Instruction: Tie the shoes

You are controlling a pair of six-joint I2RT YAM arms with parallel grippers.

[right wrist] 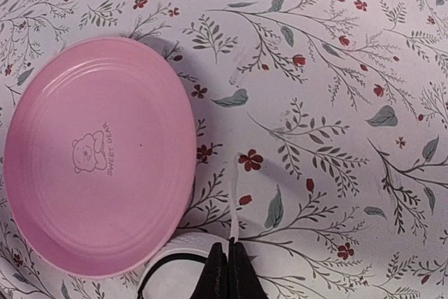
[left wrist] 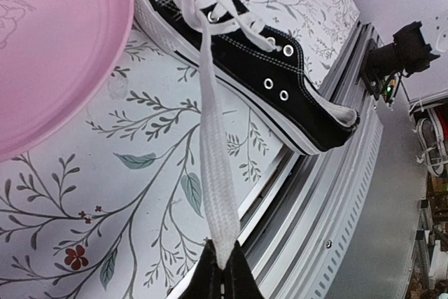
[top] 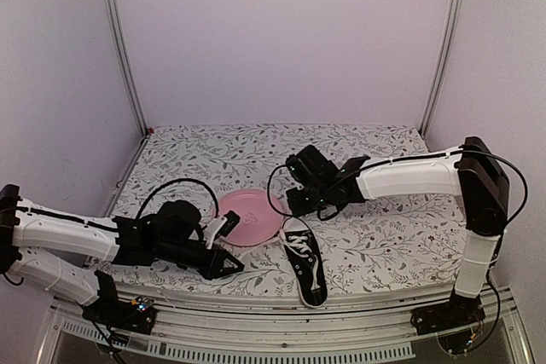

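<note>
Pinching flat white lace ends [left wrist: 210, 138] in left tool [left wrist: 222, 274] and right tool [right wrist: 229, 271], black white-soled canvas sneaker [left wrist: 294, 96] between them on floral worktop [right wrist: 336, 103], laces crossed, tying seemingly barely begun.

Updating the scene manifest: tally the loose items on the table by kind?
Black sneaker, lace ends held in both jaws: 1
Pink plate: 1
Total: 2

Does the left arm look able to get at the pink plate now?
Probably in reach, plate right beside the left gripper, nothing between; but that gripper is shut on a lace from the sneaker.
</note>
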